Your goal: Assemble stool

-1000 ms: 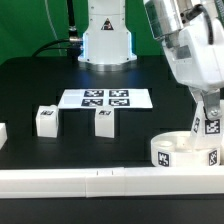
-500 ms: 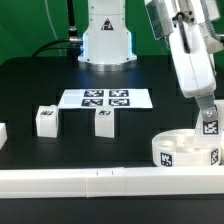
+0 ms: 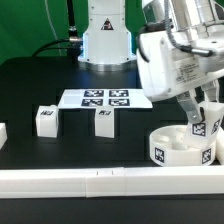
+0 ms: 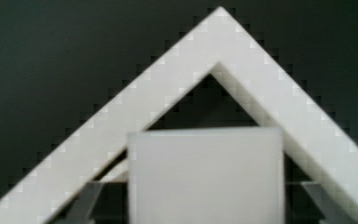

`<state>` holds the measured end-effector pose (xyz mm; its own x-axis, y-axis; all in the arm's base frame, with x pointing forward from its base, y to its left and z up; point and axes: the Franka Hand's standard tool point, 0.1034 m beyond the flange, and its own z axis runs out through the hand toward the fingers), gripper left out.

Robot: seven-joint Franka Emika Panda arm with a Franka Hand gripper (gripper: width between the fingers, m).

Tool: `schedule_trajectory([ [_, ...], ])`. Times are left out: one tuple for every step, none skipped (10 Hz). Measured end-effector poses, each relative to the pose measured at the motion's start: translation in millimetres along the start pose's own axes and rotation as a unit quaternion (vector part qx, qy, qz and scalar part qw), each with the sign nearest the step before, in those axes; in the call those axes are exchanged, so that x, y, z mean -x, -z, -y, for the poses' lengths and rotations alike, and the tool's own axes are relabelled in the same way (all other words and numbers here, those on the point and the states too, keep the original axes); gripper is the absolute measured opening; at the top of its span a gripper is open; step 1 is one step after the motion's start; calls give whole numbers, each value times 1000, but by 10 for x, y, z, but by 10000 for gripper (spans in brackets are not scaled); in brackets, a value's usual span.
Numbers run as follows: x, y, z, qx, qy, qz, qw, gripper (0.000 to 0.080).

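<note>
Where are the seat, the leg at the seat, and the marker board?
seat (image 3: 183, 156), exterior view, front wall.
leg at the seat (image 3: 208, 127), exterior view, tagged face.
marker board (image 3: 105, 98), exterior view, middle, among its tags.

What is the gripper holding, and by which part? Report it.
A white leg, pinched at its upper end by the gripper, one finger on each side.

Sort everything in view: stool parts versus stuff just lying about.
Stool parts: seat; held leg in the pincer; first loose leg, near the marker board; second loose leg, further to the exterior view's left.
Just lying about: marker board; border rail.
</note>
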<state>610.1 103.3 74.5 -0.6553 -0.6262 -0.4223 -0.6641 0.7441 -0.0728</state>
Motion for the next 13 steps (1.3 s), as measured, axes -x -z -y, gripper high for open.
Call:
schedule_trajectory([
  [-39, -9, -13, -16, -39, 1, 999, 338],
  [-59, -5, -26, -36, -86, 5, 996, 338],
  [-85, 5, -24, -46, -106, 6, 993, 338],
  [-112, 17, 7, -49, -124, 8, 991, 338],
  [-147, 31, 33, -56, -142, 9, 988, 338],
  [-155, 29, 34, -57, -132, 8, 990, 338],
  [-181, 38, 54, -58, -111, 5, 992, 397],
  [-189, 104, 117, -62, -82, 6, 995, 559],
  [-185, 203, 175, -67, -56, 8, 996, 559],
  [-184, 335, 242, -73, -32, 11, 997, 631],
  [-152, 464, 307, -81, -7, 15, 997, 644],
  [-141, 571, 372, -86, 19, 18, 996, 644],
  [-188, 603, 419, -87, 23, 17, 996, 649],
])
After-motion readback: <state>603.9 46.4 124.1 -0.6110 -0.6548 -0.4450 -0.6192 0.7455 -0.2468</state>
